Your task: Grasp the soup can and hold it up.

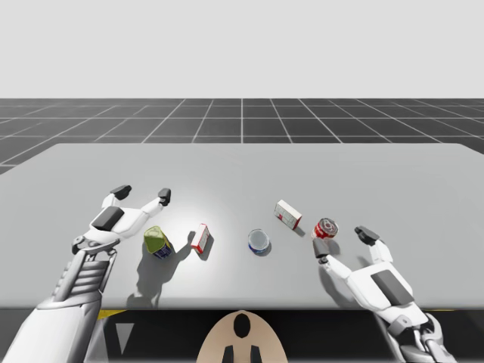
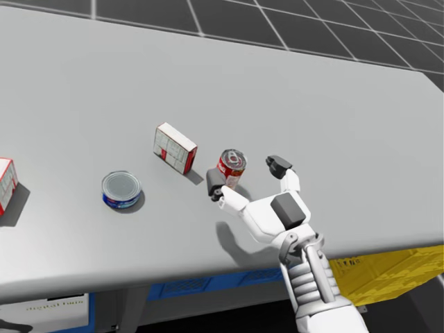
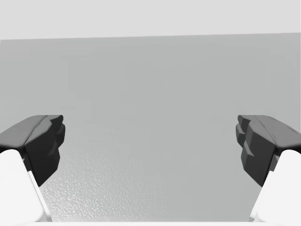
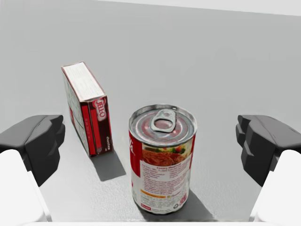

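– Right claw (image 1: 344, 240) first: how wide is it?
– Spread wide, with the fingers well apart and nothing gripped. The soup can (image 4: 162, 160) stands upright between the two fingers. The right wrist view shows a gap on either side, so neither finger touches it.
– Where is that can on the table (image 1: 242, 166)?
– On the right side, toward the near edge, with its pull-tab lid facing up. In the head view it sits just ahead of the palm, and the claw's left finger is close beside it.
– Anything crowding it?
– A red and white box (image 1: 288, 214) stands just left of the can and a little farther back, not touching it. A flat blue tin (image 1: 259, 241) rests further left, near the middle of the table.
– And the left claw (image 1: 142, 193)?
– It is also wide open and holds nothing. It is over the left side of the table, and its wrist view has plain grey surface between the fingers.
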Available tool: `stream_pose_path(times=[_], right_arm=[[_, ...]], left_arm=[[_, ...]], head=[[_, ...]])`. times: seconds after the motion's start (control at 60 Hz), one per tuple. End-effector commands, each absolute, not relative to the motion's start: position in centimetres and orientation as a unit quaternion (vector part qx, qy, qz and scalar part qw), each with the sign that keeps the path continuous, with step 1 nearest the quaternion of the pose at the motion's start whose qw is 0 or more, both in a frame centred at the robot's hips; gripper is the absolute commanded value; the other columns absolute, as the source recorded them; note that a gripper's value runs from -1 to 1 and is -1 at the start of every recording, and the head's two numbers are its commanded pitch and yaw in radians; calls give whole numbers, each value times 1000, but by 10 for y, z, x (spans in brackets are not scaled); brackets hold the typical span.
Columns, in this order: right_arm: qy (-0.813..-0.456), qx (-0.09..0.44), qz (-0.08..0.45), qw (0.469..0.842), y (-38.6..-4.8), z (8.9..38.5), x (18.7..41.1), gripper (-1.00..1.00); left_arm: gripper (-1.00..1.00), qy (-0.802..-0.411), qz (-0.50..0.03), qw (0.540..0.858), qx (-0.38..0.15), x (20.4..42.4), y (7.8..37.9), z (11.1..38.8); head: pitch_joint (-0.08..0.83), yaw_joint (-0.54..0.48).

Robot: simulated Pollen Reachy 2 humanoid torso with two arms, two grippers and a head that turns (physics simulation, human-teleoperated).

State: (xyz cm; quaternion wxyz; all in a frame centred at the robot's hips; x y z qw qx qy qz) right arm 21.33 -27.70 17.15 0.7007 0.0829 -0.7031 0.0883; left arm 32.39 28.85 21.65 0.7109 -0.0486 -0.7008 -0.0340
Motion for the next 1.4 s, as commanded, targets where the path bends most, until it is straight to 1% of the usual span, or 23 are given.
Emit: stream_pose_path(times=[0.017,0.2,0.333,0.467,0.617,0.65,0.667,0.683,0.7,0.85,0.967,1.15,1.317,1.4], right_arm=[[-688,96,73,716,-277,141,223,-1000],[-678,97,57,726,-279,121,245,-1000],[-672,98,55,732,-277,114,258,-1000],[-671,94,64,733,-275,115,268,-1000],[-666,93,68,737,-277,114,273,-1000],[-664,83,75,739,-278,113,272,-705],[-670,80,74,734,-279,112,271,-319],[-670,82,75,734,-279,112,271,951],[-669,84,76,735,-279,112,271,1000],[-668,90,77,735,-281,111,268,1000],[-668,91,80,734,-281,111,266,1000],[-668,92,81,734,-280,110,265,1000],[-670,93,83,732,-278,112,265,1000],[-676,97,87,725,-274,124,262,1000]], left_arm=[[-1000,-700,-34,712,-48,324,288,216],[-1000,-699,-34,712,-48,325,287,215],[-1000,-700,-34,712,-48,324,287,215],[-1000,-701,-34,711,-47,324,287,216],[-1000,-701,-34,711,-47,324,288,216],[-1000,-701,-34,711,-47,324,288,216],[-1000,-701,-34,711,-47,324,288,216],[-1000,-701,-34,711,-47,324,288,216],[-1000,-701,-34,711,-46,324,288,215],[-1000,-701,-35,711,-46,324,288,215],[-1000,-701,-35,711,-44,325,288,215],[-1000,-701,-34,711,-43,325,288,215],[-1000,-700,-32,712,-47,325,288,216],[-1000,-699,-31,713,-49,325,288,216]], head=[[698,-378],[703,-370],[705,-366],[705,-363],[703,-360],[702,-359],[703,-359],[703,-360],[703,-360],[682,-366],[609,-369],[466,-383],[399,-419],[384,-426]])
